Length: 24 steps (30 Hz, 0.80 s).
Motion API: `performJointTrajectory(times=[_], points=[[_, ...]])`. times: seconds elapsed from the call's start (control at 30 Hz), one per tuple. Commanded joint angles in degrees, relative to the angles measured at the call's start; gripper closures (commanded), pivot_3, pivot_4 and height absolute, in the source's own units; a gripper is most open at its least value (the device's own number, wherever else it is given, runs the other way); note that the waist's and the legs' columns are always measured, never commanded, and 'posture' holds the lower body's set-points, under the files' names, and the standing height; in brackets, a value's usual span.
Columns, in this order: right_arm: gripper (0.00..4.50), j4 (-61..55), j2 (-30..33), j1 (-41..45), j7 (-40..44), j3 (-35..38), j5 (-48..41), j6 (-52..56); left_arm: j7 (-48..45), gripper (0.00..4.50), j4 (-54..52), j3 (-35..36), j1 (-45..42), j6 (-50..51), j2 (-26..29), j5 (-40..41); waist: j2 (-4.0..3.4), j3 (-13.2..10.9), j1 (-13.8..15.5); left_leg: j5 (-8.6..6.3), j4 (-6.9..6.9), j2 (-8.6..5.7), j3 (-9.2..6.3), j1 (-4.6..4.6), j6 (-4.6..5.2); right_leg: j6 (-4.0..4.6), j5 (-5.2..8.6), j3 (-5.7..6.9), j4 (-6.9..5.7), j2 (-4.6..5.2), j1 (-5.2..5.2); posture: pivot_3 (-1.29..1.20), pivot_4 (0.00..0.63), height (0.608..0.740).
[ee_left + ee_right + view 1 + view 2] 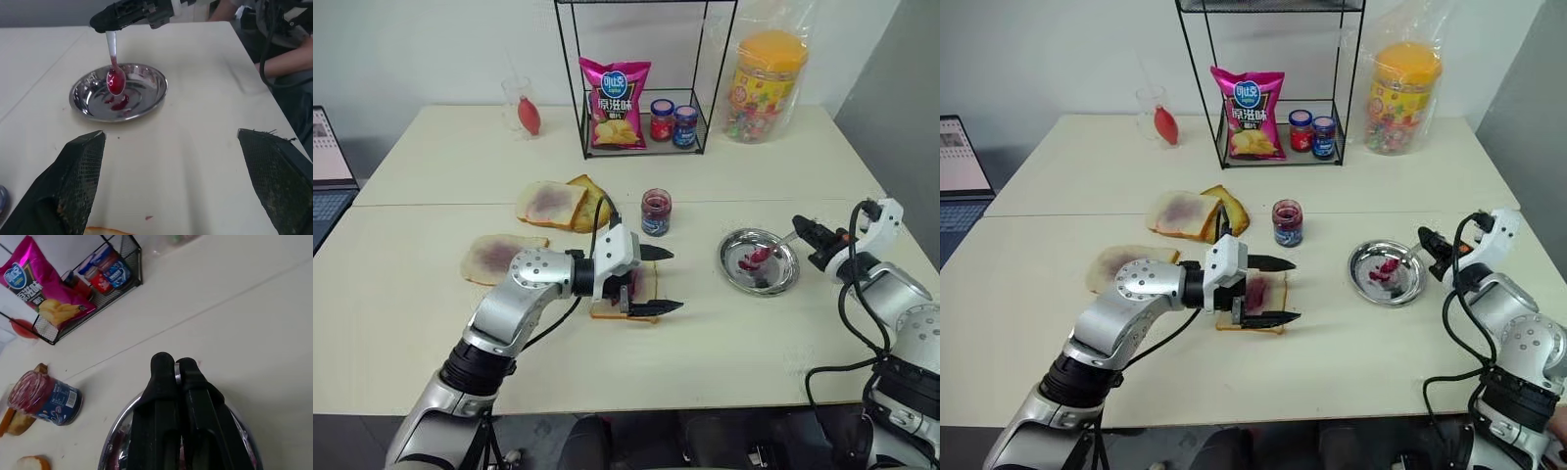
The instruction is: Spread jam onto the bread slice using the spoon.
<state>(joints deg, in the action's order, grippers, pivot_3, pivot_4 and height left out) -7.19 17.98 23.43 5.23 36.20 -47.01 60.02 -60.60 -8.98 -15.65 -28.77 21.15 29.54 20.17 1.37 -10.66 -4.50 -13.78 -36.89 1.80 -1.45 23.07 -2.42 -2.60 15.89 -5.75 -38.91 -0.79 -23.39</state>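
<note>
Steel spoon (115, 73) pinched in my closed right gripper (806, 231) hangs over the metal dish (785, 279), so I'd lower it gently to rest there, while my left gripper (658, 279) gapes wide and empty over the bread slice (1273, 290).

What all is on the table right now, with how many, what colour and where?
Bread slice: one, white with jam smear, table centre, between the left end effector's fingers.
Other bread slices: about three, jam-smeared, left of centre.
Jam jar: one, blue label, open, mid-table.
Steel dish: one, silver, jam-stained, right side.
Spoon: one, silver, red-stained bowl, over the dish.
Wire rack: one, black, at the back.
Chip bag: one, pink, in rack.
Lidded jars: three, red and blue, in rack.
Candy tub: one, yellow lid, back right.
Laptop: one, far left.
Left end effector: open.
Right end effector: shut on spoon handle.
</note>
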Motion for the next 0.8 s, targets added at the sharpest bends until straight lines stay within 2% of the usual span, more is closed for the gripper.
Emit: performJointTrajectory(times=[0.03, 0.2, 0.3, 0.57, 0.8], points=[[4.48, 4.64, 0.65, 1.34, 2.52, 0.37, -0.63, -3.96, 0.12, 0.00, -0.15, 0.05, -1.88, -1.56, -1.29, -0.72, -0.01, 0.00, -0.06, 0.00, -0.01, -0.01, 0.03, -0.01, 0.00, -0.02, -0.01, -0.04, 0.00, 0.01, 0.01, 0.00, 0.150, 0.740], [4.48, 10.60, 1.45, 1.87, 4.64, 0.11, -0.53, -6.71, 0.09, 0.00, -1.10, 0.34, -1.18, -1.29, -1.44, -1.10, -0.01, 0.00, -0.15, 0.00, 0.00, -0.01, 0.01, -0.07, 0.00, -0.02, -0.01, -0.02, 0.00, 0.00, 0.08, 0.00, 0.150, 0.740], [3.89, 12.96, 2.29, 1.62, 5.80, 0.08, -0.49, -7.89, 0.14, 0.00, -1.92, 0.53, -0.51, -0.92, -1.17, -1.07, -0.01, 0.00, -0.16, 0.00, 0.00, 0.00, -0.01, -0.08, 0.00, -0.02, -0.01, -0.01, -0.01, -0.01, 0.08, 0.00, 0.150, 0.740], [1.94, 17.16, 3.82, 2.20, 7.32, 0.23, -0.33, -10.03, 0.60, 0.00, -2.99, 0.35, -0.41, -0.10, -1.29, -1.11, -0.01, 0.00, -0.14, 0.00, 0.00, -0.01, 0.01, -0.06, 0.00, -0.02, -0.01, -0.02, 0.01, 0.01, 0.08, 0.00, 0.150, 0.740], [0.49, 19.23, 5.24, 2.49, 8.17, -0.56, 0.49, -11.60, 0.68, 0.00, -3.35, 0.63, -0.45, 0.46, -1.11, -0.95, -0.01, 0.00, -0.17, 0.00, 0.01, -0.01, 0.00, -0.07, 0.00, -0.02, -0.01, -0.03, 0.01, 0.00, 0.08, 0.00, 0.150, 0.740]])
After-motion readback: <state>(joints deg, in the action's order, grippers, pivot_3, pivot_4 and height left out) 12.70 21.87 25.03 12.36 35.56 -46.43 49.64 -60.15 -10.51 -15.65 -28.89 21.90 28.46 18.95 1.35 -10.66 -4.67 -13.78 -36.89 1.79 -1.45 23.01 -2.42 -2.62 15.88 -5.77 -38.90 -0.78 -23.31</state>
